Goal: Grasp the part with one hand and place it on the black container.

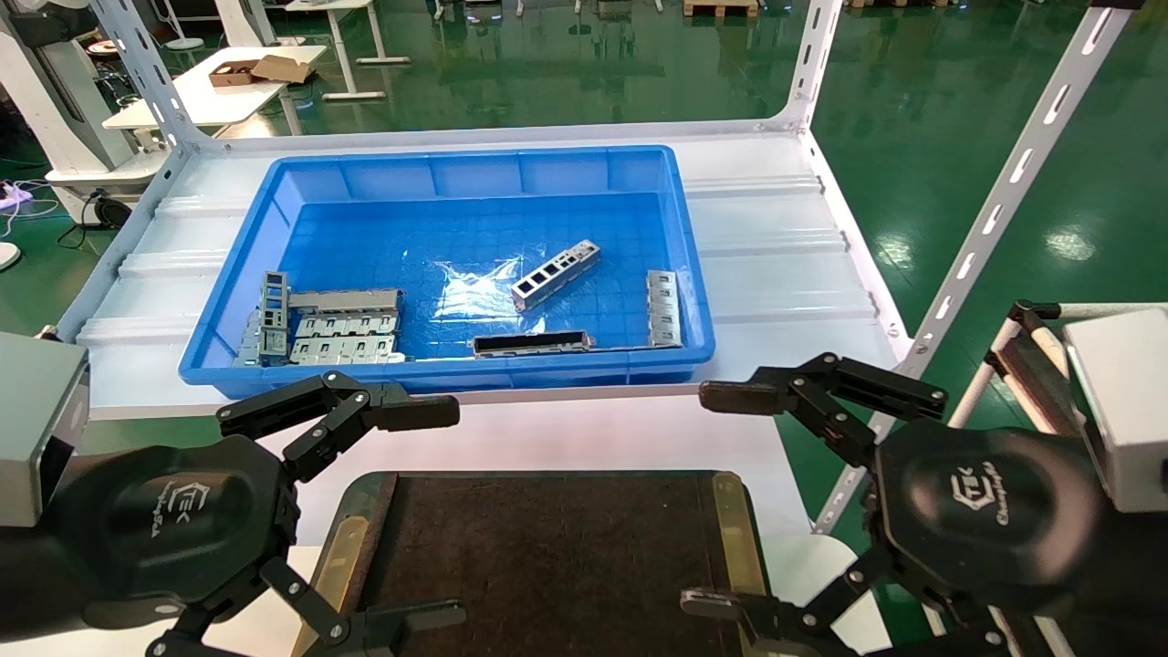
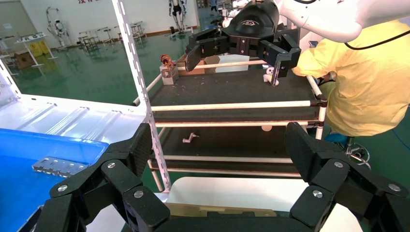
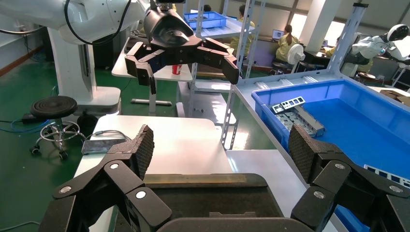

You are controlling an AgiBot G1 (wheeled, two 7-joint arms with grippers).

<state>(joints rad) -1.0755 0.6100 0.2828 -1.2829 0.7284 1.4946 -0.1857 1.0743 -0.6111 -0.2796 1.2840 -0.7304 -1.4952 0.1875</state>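
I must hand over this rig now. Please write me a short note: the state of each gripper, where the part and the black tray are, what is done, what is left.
Left gripper: open, empty, low over the tray's left side.
Right gripper: open, empty, low at the tray's right side.
Part: lying at a slant in the middle of the blue crate, apart from the other metal pieces.
Black tray: in front of the crate, between the grippers; nothing visible on it.
Done: nothing yet.
Left: grasp the part with one gripper, set it on the tray.

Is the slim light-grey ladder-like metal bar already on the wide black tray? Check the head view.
No: the slim light-grey ladder-like metal bar lies inside the blue plastic crate, and the wide black tray holds nothing.
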